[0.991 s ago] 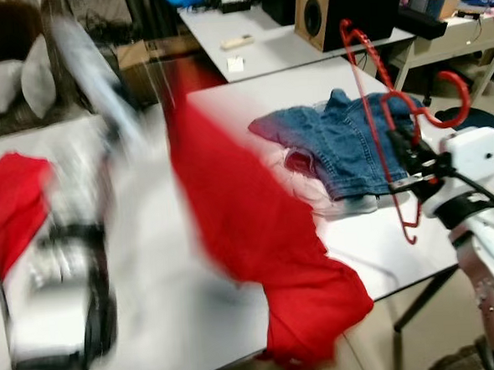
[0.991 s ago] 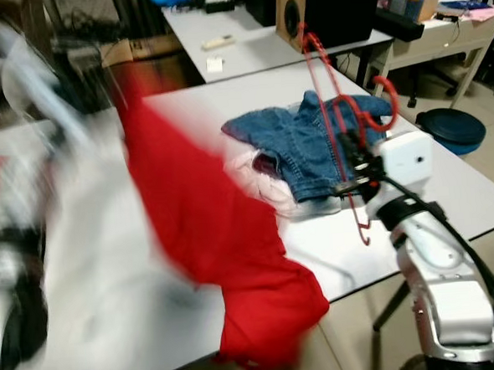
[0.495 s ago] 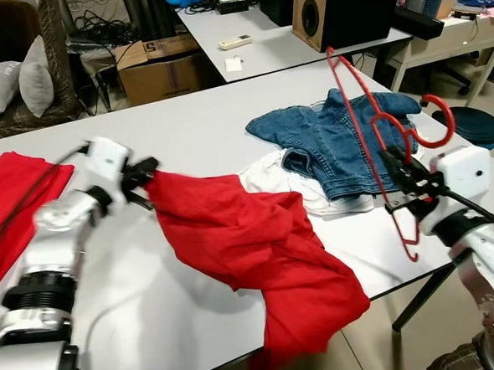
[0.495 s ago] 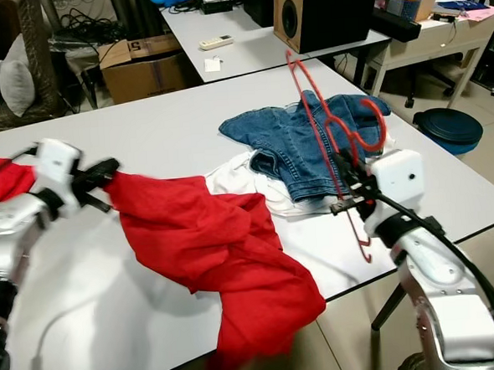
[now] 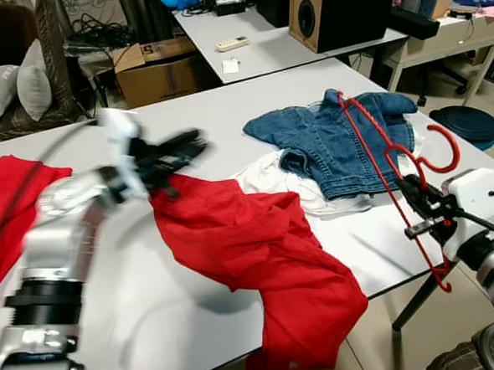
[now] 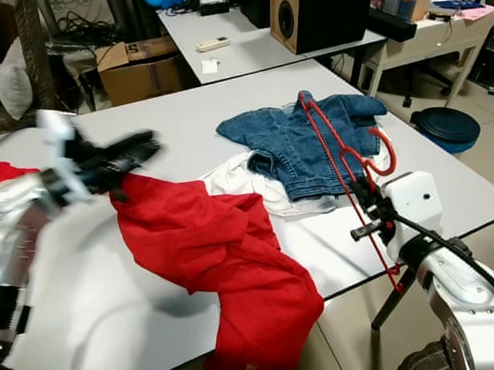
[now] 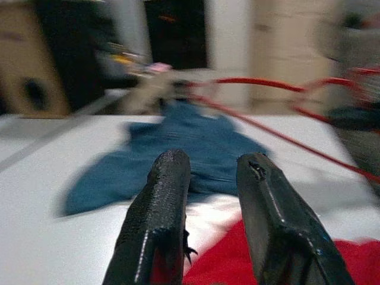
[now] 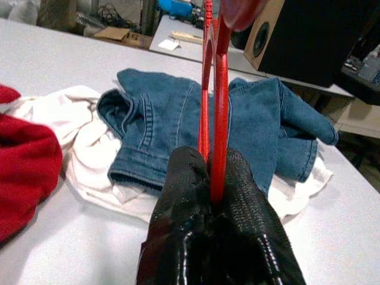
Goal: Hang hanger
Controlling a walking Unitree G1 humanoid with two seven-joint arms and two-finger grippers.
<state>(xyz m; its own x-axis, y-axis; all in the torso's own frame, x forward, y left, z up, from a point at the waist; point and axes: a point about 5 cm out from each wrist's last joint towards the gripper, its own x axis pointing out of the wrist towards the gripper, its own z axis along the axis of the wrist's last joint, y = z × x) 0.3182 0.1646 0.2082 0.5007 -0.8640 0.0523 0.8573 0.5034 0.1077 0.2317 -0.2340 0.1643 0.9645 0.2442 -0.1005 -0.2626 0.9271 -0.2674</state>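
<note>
We hold the hanger (image 5: 392,163) in our right end effector (image 5: 419,201), its fingers pressed together on the red wire near the neck, at the desk's (image 5: 226,111) right front edge. The hanger's long axis slants from over the jeans (image 5: 337,142) down past the desk edge, with the hook (image 5: 442,144) curling just above the end effector. Our left end effector (image 5: 178,147) hovers over the top edge of the red shirt (image 5: 251,252), well left of the jeans, fingers spread with nothing between them. The shirt lies left of the hanger, between the two arms and nearer our left one. We judge the next move must bring the hanger leftward toward the shirt's opening, or the shirt toward it
</note>
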